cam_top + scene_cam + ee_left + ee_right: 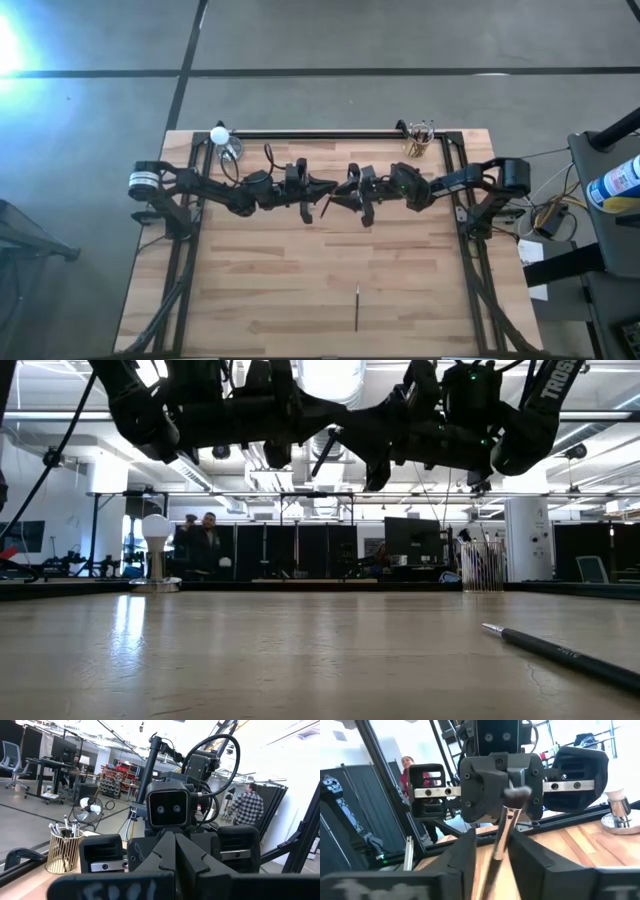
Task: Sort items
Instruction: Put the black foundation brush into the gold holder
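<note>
My two grippers meet nose to nose high above the table's middle: the left gripper (322,188) and the right gripper (350,192). A thin brush with a bushy tip (517,795) stands between the right gripper's fingers (494,850). In the low view the brush (325,452) shows as a dark slanted stick in the air. The left gripper (175,850) is shut and holds the brush at its fingertips. Another dark brush (357,306) lies flat on the table near its near edge and also shows in the low view (570,655). My right gripper has the brush's handle (500,842) between its two fingers (465,855), some way below the bushy tip. The brush stands across the fingers, slanted, with its bushy tip up, right in front of the left gripper. It is lifted clear of the table.
A mesh cup (418,142) holding several brushes stands at the far right corner, and also shows in the left wrist view (64,851). A small stand with a white ball (222,140) is at the far left. A dark rail runs along the far edge. People stand in the room beyond.
</note>
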`<control>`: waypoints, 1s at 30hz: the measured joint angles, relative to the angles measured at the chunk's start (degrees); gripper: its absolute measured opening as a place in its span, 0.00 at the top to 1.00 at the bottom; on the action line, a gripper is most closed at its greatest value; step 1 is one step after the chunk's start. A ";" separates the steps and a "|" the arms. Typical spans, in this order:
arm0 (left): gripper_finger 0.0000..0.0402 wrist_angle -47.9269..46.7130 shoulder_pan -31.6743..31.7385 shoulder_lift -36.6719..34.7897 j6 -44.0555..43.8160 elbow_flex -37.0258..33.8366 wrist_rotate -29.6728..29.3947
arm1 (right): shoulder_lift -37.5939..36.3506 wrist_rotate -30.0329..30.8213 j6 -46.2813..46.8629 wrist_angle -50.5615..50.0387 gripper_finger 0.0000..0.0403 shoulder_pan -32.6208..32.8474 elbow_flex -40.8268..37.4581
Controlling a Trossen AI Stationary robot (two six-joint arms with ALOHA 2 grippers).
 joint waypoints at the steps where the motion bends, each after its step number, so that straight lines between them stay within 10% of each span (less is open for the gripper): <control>1: 1.00 0.00 0.00 -0.02 0.00 0.00 -0.01 | -0.02 0.00 -0.20 0.01 0.78 0.02 0.00; 7: 1.00 0.25 -0.02 -0.08 -0.02 0.00 0.09 | -0.04 0.47 -1.47 -0.12 0.95 0.01 0.00; 30: 0.78 -16.79 0.26 -15.43 2.91 -7.69 -0.94 | -9.97 7.24 -9.32 -18.77 0.96 -1.25 -1.77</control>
